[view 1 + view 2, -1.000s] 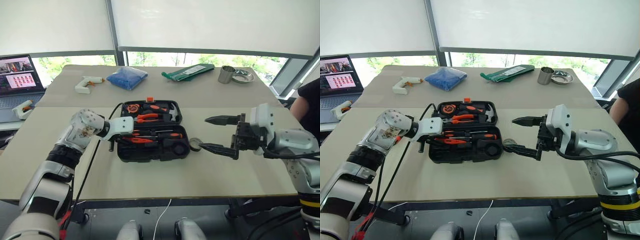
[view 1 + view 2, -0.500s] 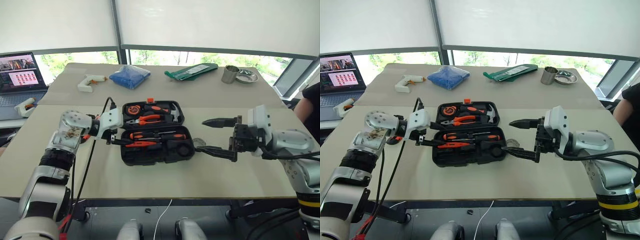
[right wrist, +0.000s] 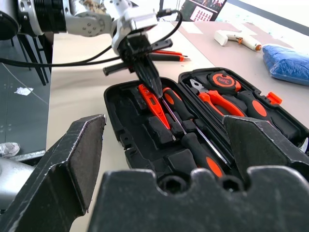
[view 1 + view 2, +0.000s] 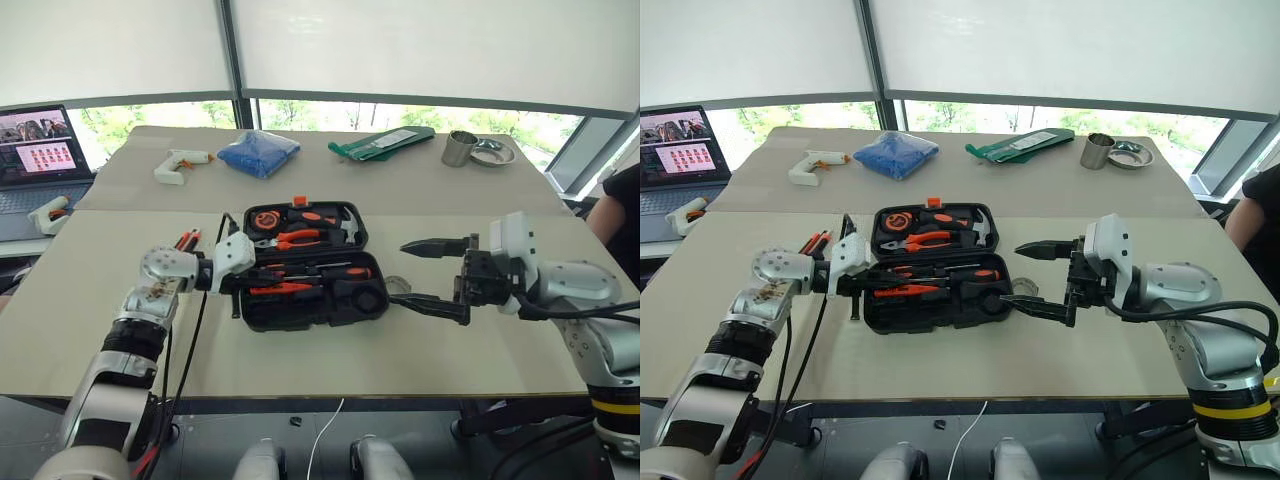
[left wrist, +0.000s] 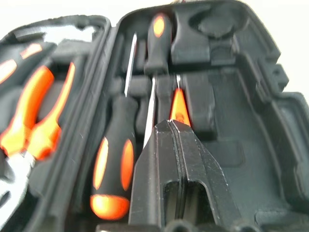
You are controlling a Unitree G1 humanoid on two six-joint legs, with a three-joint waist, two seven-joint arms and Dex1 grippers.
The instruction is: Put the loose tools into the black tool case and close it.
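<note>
The black tool case [image 4: 240, 300] lies open on the middle of the table. Its far half holds pliers and a tape measure. The near half holds two screwdrivers [image 5: 113, 169] and a slim orange tester screwdriver [image 5: 178, 108]. My left gripper [image 3: 155, 87] is shut and empty, with its tips just above the tester's end at the left side of the case. On the table behind my left hand lie loose orange-and-black tools [image 3: 168, 54]. My right gripper [image 4: 432, 275] hangs open right of the case. A small round tape roll [image 4: 397, 286] lies by its lower finger.
At the back of the table are a white glue gun [image 4: 180, 163], a blue bag [image 4: 257, 153], a green pouch [image 4: 380, 143], a metal cup [image 4: 458, 148] and a dish [image 4: 486, 153]. A laptop [image 4: 40, 145] stands far left. A person [image 4: 622, 200] is at the right edge.
The left gripper's jaws stood apart at the case's left end half a second ago and are now shut. Its hand has sunk lower over the near half. The right gripper has kept still.
</note>
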